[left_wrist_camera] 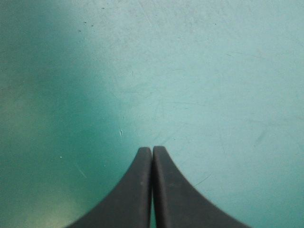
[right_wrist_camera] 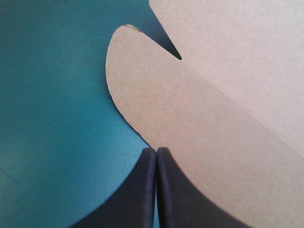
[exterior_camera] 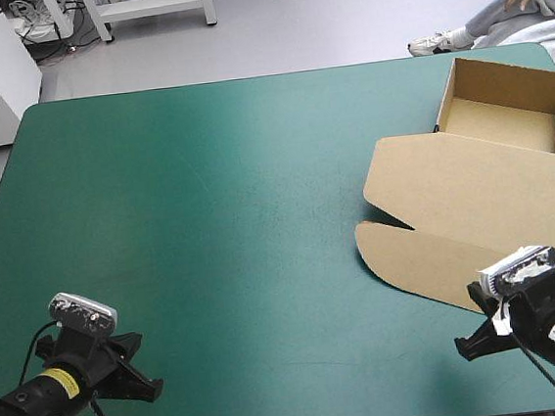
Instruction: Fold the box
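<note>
Sitting at the teal-green desk's (exterior_camera: 210, 224) two o'clock, the brown cardboard box (exterior_camera: 473, 199) lies open. Jaws of the left gripper (left_wrist_camera: 152, 150) and right gripper (right_wrist_camera: 156, 150) are together.

Worktop (exterior_camera: 211, 234) left and centre open for passing; box (exterior_camera: 473, 199) blocks right side, walls raised far right.

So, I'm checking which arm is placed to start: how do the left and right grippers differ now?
The left gripper has bare teal-green cover ahead; the right gripper has the box, its flat rounded flap, ahead. The left gripper is by the cover's near left corner, far from the box; the right gripper is near right, at the flap's edge. Both are shut, holding nothing.
</note>
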### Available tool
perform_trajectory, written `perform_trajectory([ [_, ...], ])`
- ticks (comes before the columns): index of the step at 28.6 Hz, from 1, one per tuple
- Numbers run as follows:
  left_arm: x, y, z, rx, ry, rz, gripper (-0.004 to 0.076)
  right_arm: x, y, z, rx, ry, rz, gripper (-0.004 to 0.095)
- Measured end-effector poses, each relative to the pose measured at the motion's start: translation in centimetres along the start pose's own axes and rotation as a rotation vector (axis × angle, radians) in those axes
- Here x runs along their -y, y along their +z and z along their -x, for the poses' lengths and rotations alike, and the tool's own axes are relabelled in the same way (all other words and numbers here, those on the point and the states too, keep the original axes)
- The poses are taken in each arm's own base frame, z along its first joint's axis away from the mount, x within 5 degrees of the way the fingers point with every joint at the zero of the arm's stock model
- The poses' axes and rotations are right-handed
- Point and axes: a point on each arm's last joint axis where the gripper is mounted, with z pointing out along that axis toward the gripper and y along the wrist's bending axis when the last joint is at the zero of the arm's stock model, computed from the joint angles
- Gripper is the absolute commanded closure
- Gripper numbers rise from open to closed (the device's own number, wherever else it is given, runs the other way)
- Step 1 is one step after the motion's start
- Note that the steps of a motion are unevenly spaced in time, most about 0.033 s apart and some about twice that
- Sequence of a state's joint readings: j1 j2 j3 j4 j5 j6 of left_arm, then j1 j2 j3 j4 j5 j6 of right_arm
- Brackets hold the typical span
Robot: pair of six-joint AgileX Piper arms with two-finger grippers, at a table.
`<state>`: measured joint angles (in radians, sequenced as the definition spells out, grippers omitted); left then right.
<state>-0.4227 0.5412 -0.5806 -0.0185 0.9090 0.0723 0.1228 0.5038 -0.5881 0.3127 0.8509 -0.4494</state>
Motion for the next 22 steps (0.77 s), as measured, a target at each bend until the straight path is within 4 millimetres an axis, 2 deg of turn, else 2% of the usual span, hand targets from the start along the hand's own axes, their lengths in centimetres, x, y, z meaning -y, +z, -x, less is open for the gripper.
perform_trajectory([
  [8, 0.1, -0.9, -1.4, 0.072, -0.001, 0.002, 0.0734, -0.7, 0.0, -3.2, 0.032, -0.023, -0.011, 0.0925],
  [16, 0.2, -0.3, -2.3, 0.052, -0.002, 0.0, 0.0734, -0.9, -0.1, -3.7, 0.051, -0.027, -0.015, 0.0925],
  [22, 0.2, -0.2, -2.4, 0.051, -0.002, 0.0, 0.0734, -1.0, 0.6, -4.5, 0.022, -0.014, -0.004, 0.0925],
])
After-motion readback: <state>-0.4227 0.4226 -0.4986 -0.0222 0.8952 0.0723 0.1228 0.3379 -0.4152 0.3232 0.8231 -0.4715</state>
